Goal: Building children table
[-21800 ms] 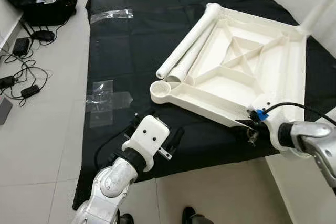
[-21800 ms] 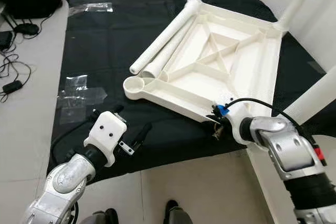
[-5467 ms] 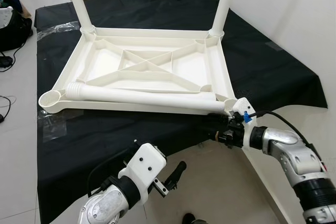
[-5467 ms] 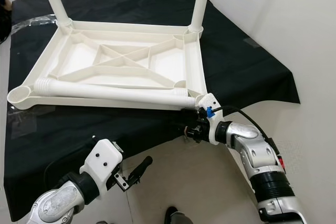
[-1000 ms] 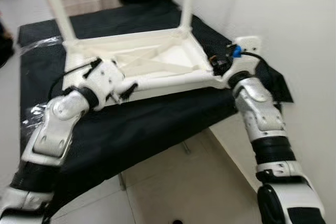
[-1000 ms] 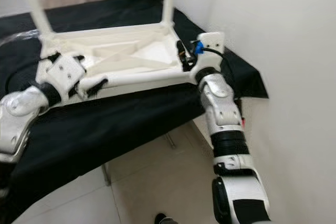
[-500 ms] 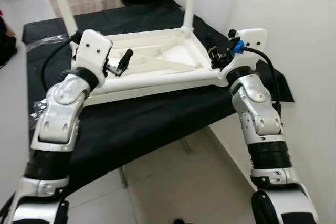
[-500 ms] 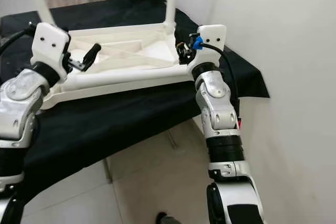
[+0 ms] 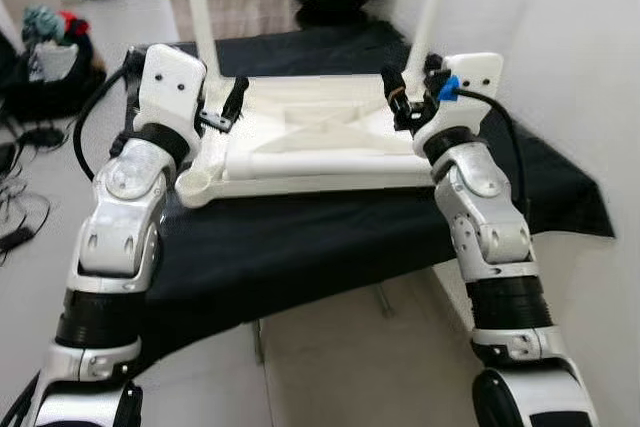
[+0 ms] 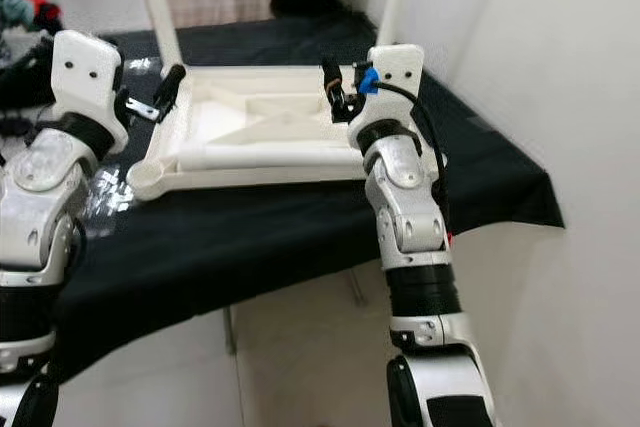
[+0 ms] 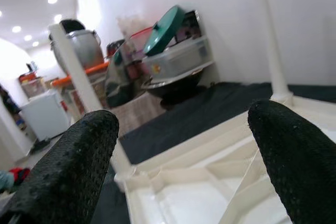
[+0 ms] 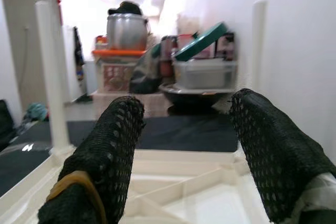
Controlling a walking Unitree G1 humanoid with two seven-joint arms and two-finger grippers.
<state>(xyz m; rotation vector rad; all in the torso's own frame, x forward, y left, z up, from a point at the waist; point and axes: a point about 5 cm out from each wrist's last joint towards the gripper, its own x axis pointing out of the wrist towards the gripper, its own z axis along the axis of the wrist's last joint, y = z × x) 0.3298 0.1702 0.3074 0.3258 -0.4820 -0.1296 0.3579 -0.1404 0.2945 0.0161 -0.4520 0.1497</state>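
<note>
Black cloth (image 9: pixel 300 237) covers a low platform by the white wall (image 9: pixel 560 37), tile floor (image 9: pixel 330 357) around it. The white kids' table (image 9: pixel 320 142) lies upside down on the cloth, two legs (image 9: pixel 200 7) standing up at the far corners, one loose leg (image 9: pixel 320 163) lying along the near rim. Both my arms are raised, elbows bent, forearms up. Left hand (image 9: pixel 237 97) hovers above the table's left edge, fingers (image 11: pixel 73 166) spread, released. Right hand (image 9: pixel 396 99) hovers over the right edge, fingers (image 12: pixel 105 156) apart, gripping nothing. Pots and a green-lidded bin (image 12: pixel 202 66) stacked at the back. No readable writing.
</note>
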